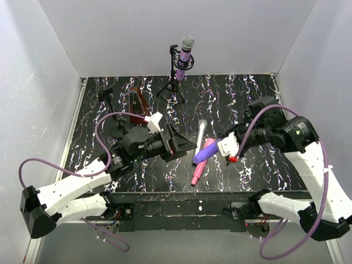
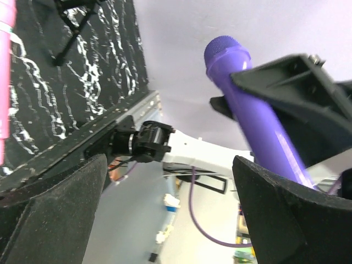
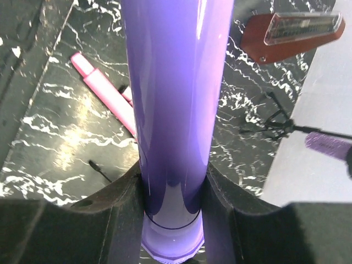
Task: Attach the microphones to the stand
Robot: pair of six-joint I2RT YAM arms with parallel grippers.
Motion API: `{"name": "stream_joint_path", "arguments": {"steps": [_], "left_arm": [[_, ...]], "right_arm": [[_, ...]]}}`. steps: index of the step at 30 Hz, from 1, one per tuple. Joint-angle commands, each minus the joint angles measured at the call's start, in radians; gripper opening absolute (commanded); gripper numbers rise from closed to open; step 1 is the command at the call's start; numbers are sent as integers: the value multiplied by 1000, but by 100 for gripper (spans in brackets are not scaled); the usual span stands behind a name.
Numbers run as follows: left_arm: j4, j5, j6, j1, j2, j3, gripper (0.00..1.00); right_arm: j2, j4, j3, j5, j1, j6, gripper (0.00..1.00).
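1. The right gripper was clamped on the glossy violet mic, holding it above the table, probably to carry it to a stand.
2. The left gripper had its fingers wide apart by the mic's tail end, perhaps for a handover.
3. The glittery mic stood upright in the stand at the back.
4. The silver mic and pink mic lay between the arms, smooth slim cylinders likely to roll.

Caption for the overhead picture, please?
Right hand grips a smooth violet microphone; a glittery purple microphone sits in the black tripod stand.
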Motion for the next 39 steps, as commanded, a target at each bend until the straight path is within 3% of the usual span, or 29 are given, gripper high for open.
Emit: {"name": "stream_joint_path", "arguments": {"steps": [1,4,8,12,17,21,29,31,33,35,39], "left_arm": [[159,120,-164,37,42,7,98],[294,180,-262,54,52,-45,98],[454,273,-334,57,118,-76,98],[583,371,-365,55,192,-85,96],[539,405,-330,55,207,-92,85],[560,444,-319,55,230,-96,70],[536,514,-253,55,279,-63,9],[507,513,-225,55,273,-60,0],[491,502,-199,55,258,-62,0],[474,497,-175,55,244,-62,0],[465,464,-126,61,204,-79,0]], "right_arm": [[-82,107,-84,178,101,-189,1],[-157,305,-229,307,168,-278,1],[-231,528,-386,361,210,-385,1],[-215,599,-422,413,243,-359,1],[-191,661,-417,447,265,-305,1],[-198,686,-438,449,271,-309,1],[-228,738,-489,429,283,-298,1],[-231,741,-488,426,283,-287,1],[-235,746,-489,420,283,-272,1],[-238,749,-491,418,283,-256,14],[-251,764,-491,415,285,-195,78]]}}
